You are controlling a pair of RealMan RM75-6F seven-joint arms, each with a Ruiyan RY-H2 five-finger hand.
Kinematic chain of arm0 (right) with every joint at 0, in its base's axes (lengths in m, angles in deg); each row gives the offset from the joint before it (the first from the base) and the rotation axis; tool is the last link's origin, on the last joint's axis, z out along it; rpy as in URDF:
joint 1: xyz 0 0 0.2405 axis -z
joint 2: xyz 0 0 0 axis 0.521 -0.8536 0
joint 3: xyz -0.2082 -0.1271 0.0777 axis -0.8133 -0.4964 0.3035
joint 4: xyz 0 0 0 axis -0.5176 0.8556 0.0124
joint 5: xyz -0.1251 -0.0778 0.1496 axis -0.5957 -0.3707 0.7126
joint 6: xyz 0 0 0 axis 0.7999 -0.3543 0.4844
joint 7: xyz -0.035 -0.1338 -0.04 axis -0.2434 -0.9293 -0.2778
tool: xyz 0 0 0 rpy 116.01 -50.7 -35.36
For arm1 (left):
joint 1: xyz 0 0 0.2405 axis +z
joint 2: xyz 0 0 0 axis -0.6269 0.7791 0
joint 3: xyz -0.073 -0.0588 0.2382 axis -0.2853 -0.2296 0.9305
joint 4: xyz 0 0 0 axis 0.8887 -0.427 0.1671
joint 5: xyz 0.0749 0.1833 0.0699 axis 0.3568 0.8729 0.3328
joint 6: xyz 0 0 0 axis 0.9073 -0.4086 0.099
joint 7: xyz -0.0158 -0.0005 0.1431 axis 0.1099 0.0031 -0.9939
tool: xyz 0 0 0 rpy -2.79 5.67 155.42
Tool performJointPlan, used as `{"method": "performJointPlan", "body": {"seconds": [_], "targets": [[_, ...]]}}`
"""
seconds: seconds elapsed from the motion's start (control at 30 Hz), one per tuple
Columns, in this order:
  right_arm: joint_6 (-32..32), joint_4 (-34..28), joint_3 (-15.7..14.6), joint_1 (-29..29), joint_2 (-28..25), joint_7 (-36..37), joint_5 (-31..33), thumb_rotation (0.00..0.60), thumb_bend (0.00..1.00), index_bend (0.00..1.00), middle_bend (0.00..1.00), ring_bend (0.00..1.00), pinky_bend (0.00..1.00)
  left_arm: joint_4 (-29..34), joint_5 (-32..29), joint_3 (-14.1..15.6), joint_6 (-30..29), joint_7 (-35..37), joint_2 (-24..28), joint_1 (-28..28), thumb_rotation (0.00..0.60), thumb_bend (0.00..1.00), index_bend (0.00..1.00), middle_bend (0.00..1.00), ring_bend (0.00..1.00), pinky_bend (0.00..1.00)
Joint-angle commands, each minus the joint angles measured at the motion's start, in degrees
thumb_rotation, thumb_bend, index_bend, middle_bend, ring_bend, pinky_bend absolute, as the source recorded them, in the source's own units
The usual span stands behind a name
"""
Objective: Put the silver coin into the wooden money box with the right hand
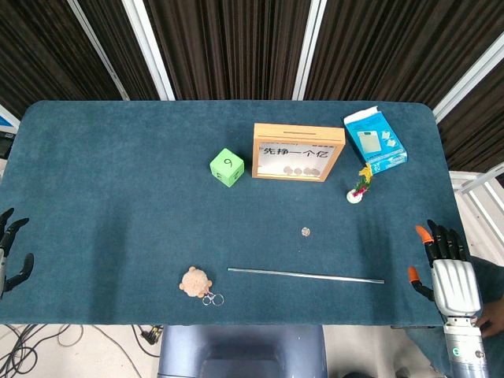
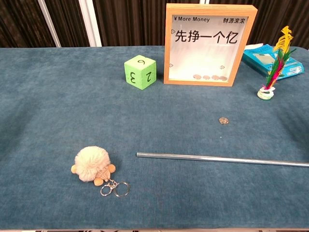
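While the silver coin [image 1: 305,231] lies flat and alone on the blue desk [image 1: 118,197], the right hand [image 1: 446,264] rests at the desk's right edge, fingers spread and holding nothing. From that hand the coin sits well away toward the middle of the desk and a little further out from the robot, with no object on the straight line between them. Being round, the coin offers no long axis to line up with; the approach direction seems free, though a flat disc on cloth looks hard to pinch.

Just nearer the robot than the coin, a thin metal rod [image 1: 305,276] runs crosswise, its right end pointing toward the right hand; a low reach would likely have to pass beyond it. Past the coin, further from the hand, stands the wooden money box [image 1: 298,152], upright, with a few coins visible behind its clear front and the slot on its top edge. The coin lies in front of the box, slightly toward its right side.

The left hand [image 1: 11,250] is open at the far left edge, much farther from the coin, so the right hand is clearly the nearer. A green die [image 1: 227,167], feathered shuttlecock [image 1: 361,186], blue packet [image 1: 375,138] and fluffy keyring [image 1: 195,282] lie clear of the path.
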Motion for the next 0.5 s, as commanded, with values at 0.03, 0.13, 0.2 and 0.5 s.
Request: {"method": "performJointPlan", "body": {"seconds": [0.03, 0.13, 0.2, 0.5], "targets": [[0.0, 0.0, 0.0, 0.0, 0.0, 0.0, 0.0, 0.600, 0.45, 0.14, 0.03, 0.00, 0.00, 0.0, 0.0, 0.0, 0.0, 0.0, 0.0, 0.0, 0.600, 0.44, 0.18, 0.01, 0.00, 0.09], [0.1, 0.1, 0.0, 0.0, 0.0, 0.0, 0.0, 0.600, 0.45, 0.15, 0.03, 0.00, 0.00, 0.0, 0.0, 0.0, 0.0, 0.0, 0.0, 0.0, 0.600, 0.44, 0.18, 0.01, 0.00, 0.09], [0.1, 0.1, 0.0, 0.0, 0.0, 0.1, 0.0, 0.600, 0.45, 0.15, 0.03, 0.00, 0.00, 0.0, 0.1, 0.0, -0.1, -0.1, 0.0, 0.0, 0.600, 0.44, 0.18, 0.01, 0.00, 0.09], [-0.6, 0.0, 0.1, 0.3, -0.1, 1.0, -0.1, 0.600, 0.45, 0.15, 0.03, 0.00, 0.00, 0.1, 0.0, 0.0, 0.0, 0.0, 0.0, 0.0, 0.600, 0.44, 0.18, 0.01, 0.00, 0.09]]}}
